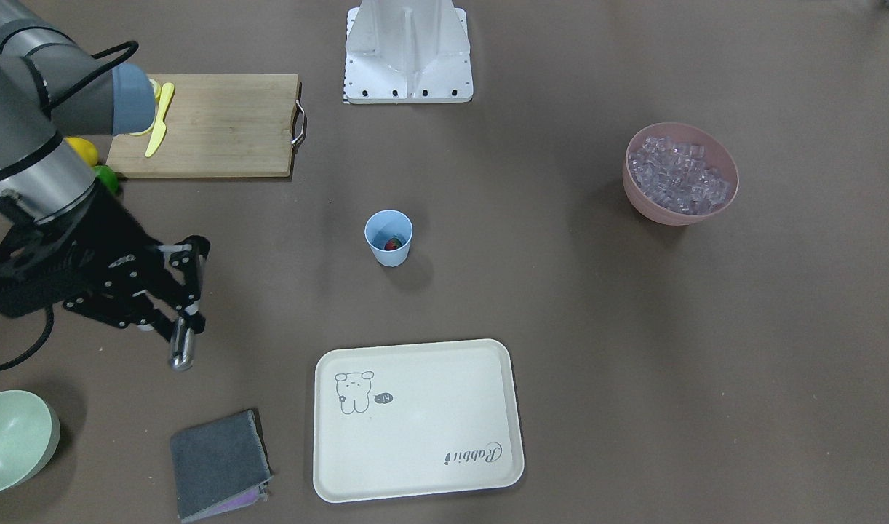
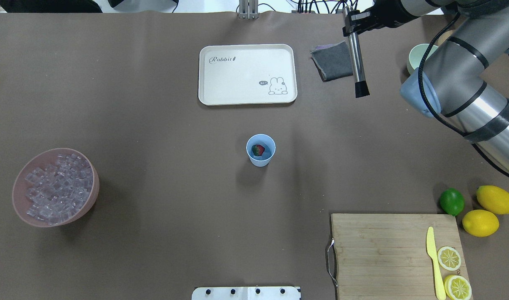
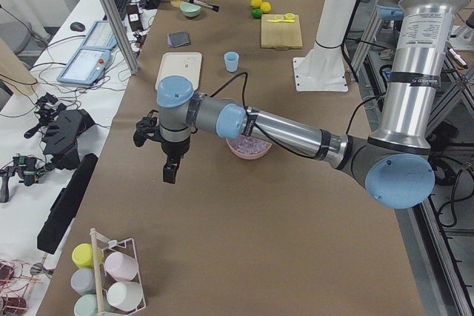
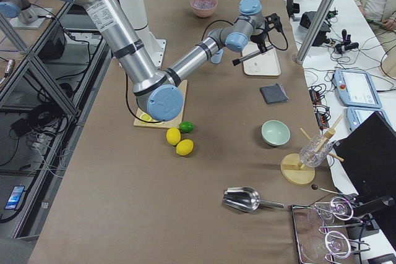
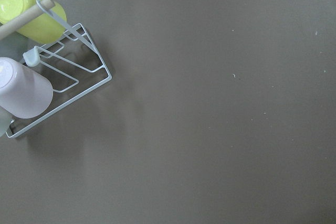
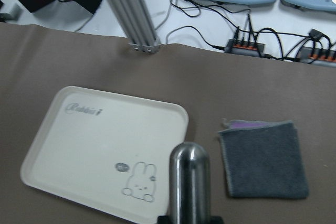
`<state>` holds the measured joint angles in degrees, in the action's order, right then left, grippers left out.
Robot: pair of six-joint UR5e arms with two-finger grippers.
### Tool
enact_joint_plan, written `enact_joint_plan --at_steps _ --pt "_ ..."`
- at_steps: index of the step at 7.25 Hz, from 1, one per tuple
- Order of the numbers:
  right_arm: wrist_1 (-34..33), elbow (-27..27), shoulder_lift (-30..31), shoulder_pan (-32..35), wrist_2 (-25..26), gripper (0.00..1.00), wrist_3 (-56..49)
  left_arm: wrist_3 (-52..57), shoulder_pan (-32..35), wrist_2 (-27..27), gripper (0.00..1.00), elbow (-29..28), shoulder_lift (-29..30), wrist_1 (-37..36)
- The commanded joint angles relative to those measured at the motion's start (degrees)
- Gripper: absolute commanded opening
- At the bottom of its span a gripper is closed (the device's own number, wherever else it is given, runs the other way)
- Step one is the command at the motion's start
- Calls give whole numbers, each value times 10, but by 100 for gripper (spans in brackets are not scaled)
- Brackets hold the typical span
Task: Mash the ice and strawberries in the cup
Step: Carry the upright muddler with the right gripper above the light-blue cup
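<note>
The light-blue cup (image 2: 260, 151) stands upright mid-table, also in the front view (image 1: 388, 238). The red strawberry (image 2: 258, 149) lies inside it (image 1: 392, 244). The ice (image 2: 56, 187) fills a pink bowl (image 1: 634, 189) far to the cup's side. My right gripper (image 2: 353, 24) is shut on a steel muddler (image 2: 358, 62) with a black tip, held above the table beside the grey cloth, well away from the cup. The muddler fills the bottom of the right wrist view (image 6: 189, 182). My left gripper (image 3: 170, 172) shows only in the left side view; I cannot tell its state.
A cream tray (image 2: 248, 54) lies beyond the cup. A grey cloth (image 2: 331, 62) and a pale-green bowl (image 1: 12, 440) lie near the right gripper. A cutting board (image 2: 387, 250) holds a yellow knife and lemon slices. Two lemons and a lime (image 2: 451, 201) lie beside it. A cup rack (image 5: 58, 87) sits below the left wrist.
</note>
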<state>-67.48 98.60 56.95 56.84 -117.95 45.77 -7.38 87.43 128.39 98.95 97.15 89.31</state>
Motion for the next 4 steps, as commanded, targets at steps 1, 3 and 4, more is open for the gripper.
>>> enact_joint_plan --at_steps 1,3,4 --pt "2 100 -5 -78 102 0 34 0 9 2 98 -7 -10 2" --pt "127 120 4 -202 275 0 31 0 13 3 98 -8 -16 2" --pt "191 101 11 -233 328 0 27 0 13 4 98 -8 -25 3"
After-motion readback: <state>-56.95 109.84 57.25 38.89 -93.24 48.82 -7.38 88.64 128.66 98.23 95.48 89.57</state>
